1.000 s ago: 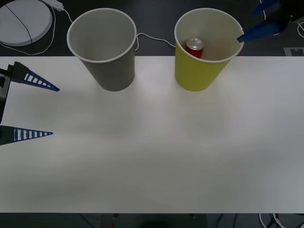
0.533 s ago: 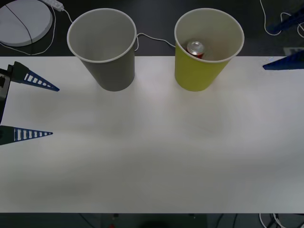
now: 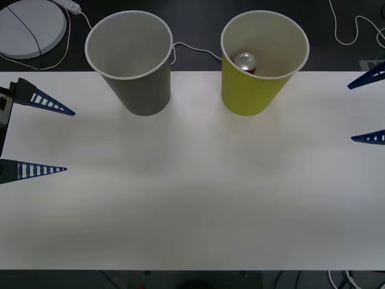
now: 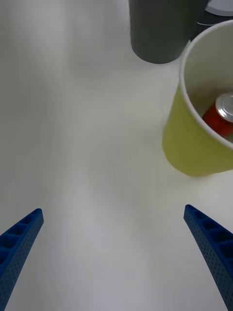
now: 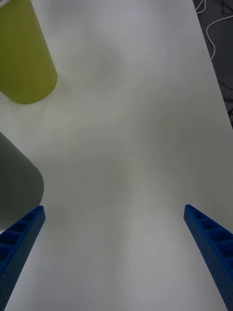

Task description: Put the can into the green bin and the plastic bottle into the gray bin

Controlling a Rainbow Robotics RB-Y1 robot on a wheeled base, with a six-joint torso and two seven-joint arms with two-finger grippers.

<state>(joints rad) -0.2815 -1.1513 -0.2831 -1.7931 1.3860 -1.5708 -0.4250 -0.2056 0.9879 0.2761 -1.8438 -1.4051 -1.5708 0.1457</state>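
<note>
Can [image 3: 245, 61] lies inside the green bin [image 3: 252, 96], low against its pale inner wall, with the silver top turned up and a strip of red body under it. From the right wrist view the can [image 4: 221, 119] leans on the side of the green bin [image 4: 191, 155] and nothing covers it. The green bin stands upright at the far edge of the white table [image 3: 192, 192], a little right of the middle. The gray bin [image 3: 139, 90] stands upright to its left, apart from it, with a gap of bare table between them.

The right gripper [image 3: 367, 108] is at the right edge of the table, well apart from the green bin, and its two blue fingers [image 3: 368, 138] are spread wide and hold nothing. In its own wrist view the fingers [image 4: 208, 243] sit at the two lower corners with only table between them. The left gripper [image 3: 51, 138] waits at the left edge of the table, its fingers [image 3: 42, 170] also spread wide and holding nothing; from the left wrist view both bins are to one side, the gray bin [image 5: 17, 189] nearer than the green bin [image 5: 24, 58].

Behind the table, on the dark floor, there is a round white disc [image 3: 30, 27] at the far left and a thin white cable [image 3: 192, 49] that runs behind the two bins. More white cable [image 3: 352, 30] lies at the far right. Nothing stands between either gripper and the bins.
</note>
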